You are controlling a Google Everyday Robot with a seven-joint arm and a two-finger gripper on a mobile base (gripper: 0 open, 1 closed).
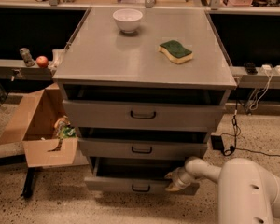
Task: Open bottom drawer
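Note:
The bottom drawer (116, 185) is the lowest and smallest grey front of the cabinet, with a small dark loop handle (141, 188) at its centre. It stands pulled out a little, with a dark gap showing above and behind its front panel. My gripper (173, 181) is at the end of my white arm (242, 190). It sits at the top edge of the drawer front, right of the handle. The middle drawer (142, 149) and the top drawer (142, 115) are above it.
A white bowl (127, 19) and a green-and-yellow sponge (176, 51) lie on the cabinet top. An open cardboard box (42, 125) stands on the floor at the left. A red apple (42, 61) sits on a ledge. Cables (233, 125) hang at the right.

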